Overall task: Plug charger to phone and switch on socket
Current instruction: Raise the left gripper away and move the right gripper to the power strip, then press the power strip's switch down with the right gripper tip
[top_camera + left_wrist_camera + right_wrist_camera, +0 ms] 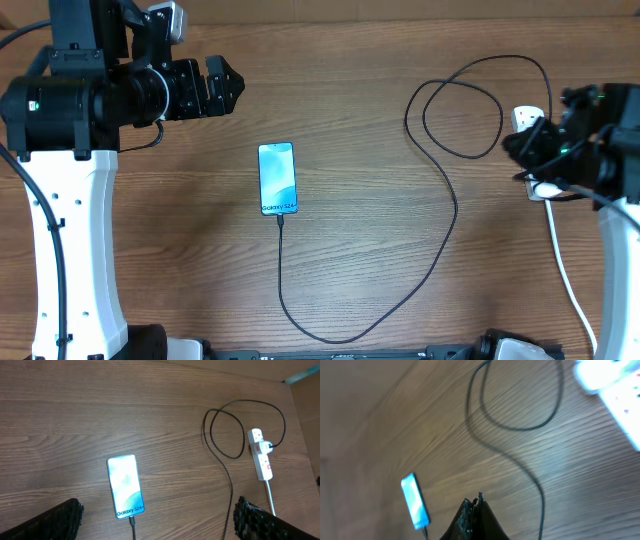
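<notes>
Wooden table (pixel 180 200): left pincer (pixel 232 88) wide, right pincer (pixel 473 503) closed.

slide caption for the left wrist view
Lit Galaxy S24+ phone, charger cable plugged in and looping across wooden table to white power strip

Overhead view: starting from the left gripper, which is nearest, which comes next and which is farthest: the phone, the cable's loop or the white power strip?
From the left gripper:
1. Phone, nearest, just below it near the middle.
2. Cable loop, further across to the right.
3. Power strip, farthest, at the far right.
</notes>
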`<state>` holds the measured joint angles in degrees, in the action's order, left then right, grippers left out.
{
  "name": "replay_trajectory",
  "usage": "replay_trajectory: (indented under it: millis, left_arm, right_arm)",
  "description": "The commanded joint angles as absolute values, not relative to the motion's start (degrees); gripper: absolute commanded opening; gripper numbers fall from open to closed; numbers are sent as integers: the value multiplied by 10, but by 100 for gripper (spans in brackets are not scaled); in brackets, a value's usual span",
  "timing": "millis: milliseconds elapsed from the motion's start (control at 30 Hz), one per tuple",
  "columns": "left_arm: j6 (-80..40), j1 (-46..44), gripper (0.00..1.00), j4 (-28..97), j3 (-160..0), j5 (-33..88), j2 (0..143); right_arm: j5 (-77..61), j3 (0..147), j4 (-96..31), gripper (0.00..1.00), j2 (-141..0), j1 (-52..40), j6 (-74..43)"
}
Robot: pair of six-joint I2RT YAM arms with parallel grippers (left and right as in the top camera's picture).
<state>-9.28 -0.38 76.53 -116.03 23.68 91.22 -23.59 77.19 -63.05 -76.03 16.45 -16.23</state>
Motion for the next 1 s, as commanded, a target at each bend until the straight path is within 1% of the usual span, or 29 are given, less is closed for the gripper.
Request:
replay_trajectory:
  millis: [0,167,333,467,767,967]
  left_arm:
    - [-92,-8,99,765,-1168,229,915]
    - [-92,-8,100,765,-1168,229,915]
    - [-92,-8,100,765,-1168,229,915]
    - [-92,-8,100,765,-1168,229,915]
    - [-92,-8,99,765,-1168,229,915]
    - [-92,-8,100,765,-1168,229,915]
  right_arm:
    - [-277,785,-616,4,-796,221,-143]
    - [-333,805,-594,4,-860,294,-143]
    - [-331,841,-568,4,-918,360,-166]
    - [-331,841,-539,4,-948,387,-182]
    - [-330,841,-479,4,-1031,395,-197]
    - [-260,840,-469,4,-1081,395,-206]
